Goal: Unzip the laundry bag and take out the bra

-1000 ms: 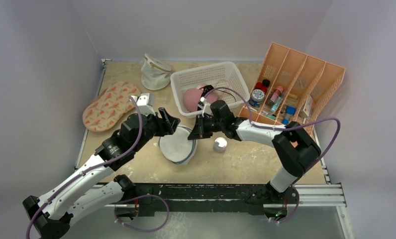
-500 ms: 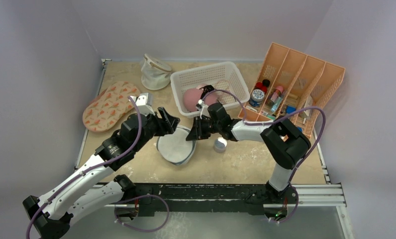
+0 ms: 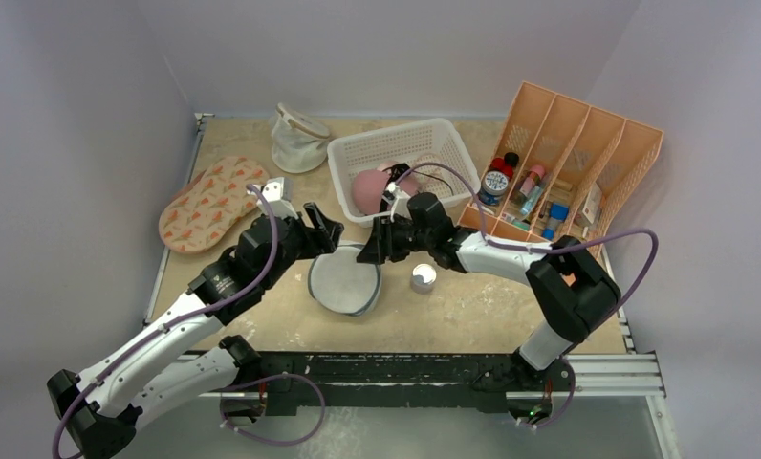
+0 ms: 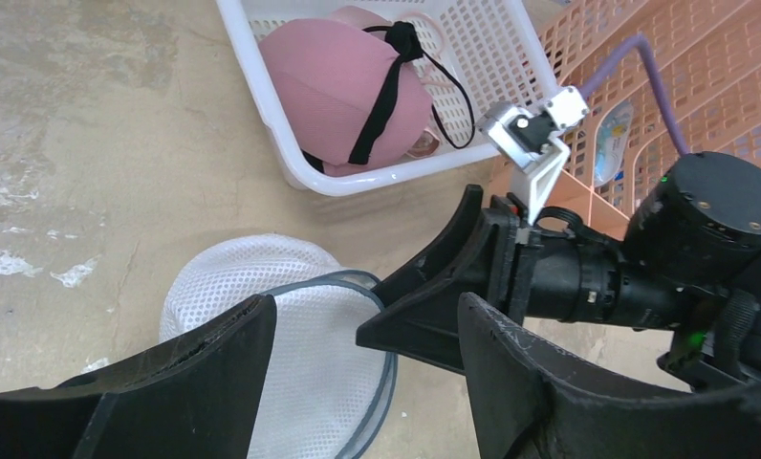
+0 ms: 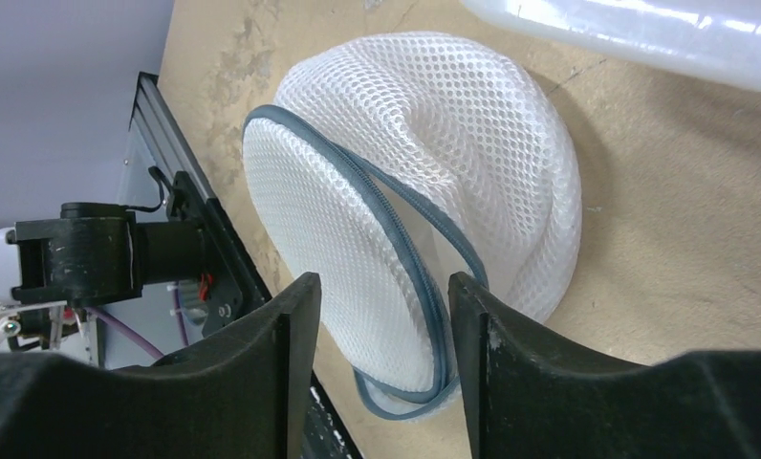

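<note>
The laundry bag is seen on the table, front-centre, just in front of the white basket and btwn the two claws. Its flat round face w/ the grey-blue zip rim is turned up toward the near edge. In the right wrist view the bag is shown as a puffed mesh dome behind that rim. Whether the zip is undone cannot be told. The L claw is held at the bag's upper-left edge, fingers spread wide. In the left wrist view the L claw is seen w/ the bag's rim in the gap and no finger pressed on it. The R claw is held at the upper-right edge, likewise spread. In its own view the R claw is seen w/ the zip rim running through the gap, not pinched. The claws are set nearly tip to tip above the bag. The bra is found in the basket, not in the bag: pink cups bundled together, a black strap wrapped across them. A small round jar is placed just right of the bag. An orange-patterned pad is laid well apart at left, a mesh pouch at the back beside the basket, and a peach rack w/ bottles at right.
</note>
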Robot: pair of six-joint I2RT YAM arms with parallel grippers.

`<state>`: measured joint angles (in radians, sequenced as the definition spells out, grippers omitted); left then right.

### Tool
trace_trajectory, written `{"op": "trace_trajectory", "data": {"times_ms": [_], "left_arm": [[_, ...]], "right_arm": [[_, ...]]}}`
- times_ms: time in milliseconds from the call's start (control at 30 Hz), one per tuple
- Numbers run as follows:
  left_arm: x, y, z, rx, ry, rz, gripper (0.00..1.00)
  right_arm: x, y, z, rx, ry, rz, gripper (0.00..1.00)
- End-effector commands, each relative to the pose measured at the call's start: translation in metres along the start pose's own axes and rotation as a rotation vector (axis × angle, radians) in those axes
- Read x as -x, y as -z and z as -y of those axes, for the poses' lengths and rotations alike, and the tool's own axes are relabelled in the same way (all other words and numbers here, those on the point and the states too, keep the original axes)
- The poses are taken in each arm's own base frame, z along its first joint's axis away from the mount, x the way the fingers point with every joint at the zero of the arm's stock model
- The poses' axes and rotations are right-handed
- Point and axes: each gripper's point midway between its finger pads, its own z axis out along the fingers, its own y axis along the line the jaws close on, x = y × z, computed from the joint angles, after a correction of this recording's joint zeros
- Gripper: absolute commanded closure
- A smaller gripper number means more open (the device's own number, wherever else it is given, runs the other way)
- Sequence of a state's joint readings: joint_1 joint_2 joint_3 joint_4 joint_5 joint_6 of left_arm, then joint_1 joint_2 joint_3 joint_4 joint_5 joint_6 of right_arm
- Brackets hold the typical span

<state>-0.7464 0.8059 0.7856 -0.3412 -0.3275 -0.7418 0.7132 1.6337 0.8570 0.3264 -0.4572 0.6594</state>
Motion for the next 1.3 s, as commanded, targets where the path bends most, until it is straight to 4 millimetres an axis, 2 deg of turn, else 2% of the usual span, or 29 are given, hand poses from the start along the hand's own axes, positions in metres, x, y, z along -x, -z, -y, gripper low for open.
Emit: {"op": "trace_trajectory", "data": {"times_ms": [0, 200, 367, 500, 600, 733, 800, 867, 933, 967, 1000, 1033, 1133, 1267], "left_arm": [[0.021, 0.004, 0.003, 0.015, 0.031, 0.066, 0.31], [0.022, 0.007, -0.003, 0.034, 0.04, 0.078, 0.3], [0.022, 0.008, -0.007, 0.049, 0.039, 0.083, 0.27], [0.022, 0.005, -0.017, 0.094, 0.01, 0.099, 0.19], [0.035, 0.005, -0.029, 0.151, -0.015, 0.146, 0.1], [0.059, 0.0, -0.049, 0.222, -0.039, 0.205, 0.01], [0.07, -0.007, -0.053, 0.214, -0.037, 0.204, 0.0], [0.085, -0.016, -0.071, 0.232, -0.005, 0.208, 0.0], [0.102, -0.024, -0.085, 0.23, 0.03, 0.206, 0.01], [0.111, -0.027, -0.094, 0.231, 0.051, 0.208, 0.02], [0.123, -0.027, -0.099, 0.222, 0.067, 0.215, 0.03], [0.136, -0.025, -0.102, 0.213, 0.071, 0.231, 0.05], [0.175, -0.009, -0.094, 0.208, 0.003, 0.301, 0.06], [0.225, 0.027, -0.066, 0.196, -0.133, 0.402, 0.06]], "right_arm": [[0.013, 0.012, -0.005, -0.006, 0.048, 0.047, 0.43], [0.02, 0.022, -0.014, 0.007, 0.06, 0.068, 0.39], [0.028, 0.032, -0.014, -0.011, 0.068, 0.101, 0.36], [0.043, 0.048, 0.001, -0.059, 0.071, 0.158, 0.33], [0.063, 0.074, 0.015, -0.11, 0.079, 0.224, 0.29], [0.093, 0.122, 0.04, -0.218, 0.095, 0.332, 0.21], [0.107, 0.149, 0.05, -0.28, 0.105, 0.391, 0.18], [0.121, 0.179, 0.061, -0.354, 0.116, 0.451, 0.13], [0.13, 0.213, 0.074, -0.439, 0.104, 0.504, 0.07], [0.137, 0.237, 0.079, -0.478, 0.099, 0.554, 0.05], [0.139, 0.25, 0.082, -0.504, 0.093, 0.575, 0.02], [0.144, 0.276, 0.083, -0.542, 0.095, 0.631, 0.0], [0.15, 0.328, 0.071, -0.63, 0.127, 0.734, 0.0], [0.163, 0.389, 0.018, -0.709, 0.234, 0.894, 0.0]]}}
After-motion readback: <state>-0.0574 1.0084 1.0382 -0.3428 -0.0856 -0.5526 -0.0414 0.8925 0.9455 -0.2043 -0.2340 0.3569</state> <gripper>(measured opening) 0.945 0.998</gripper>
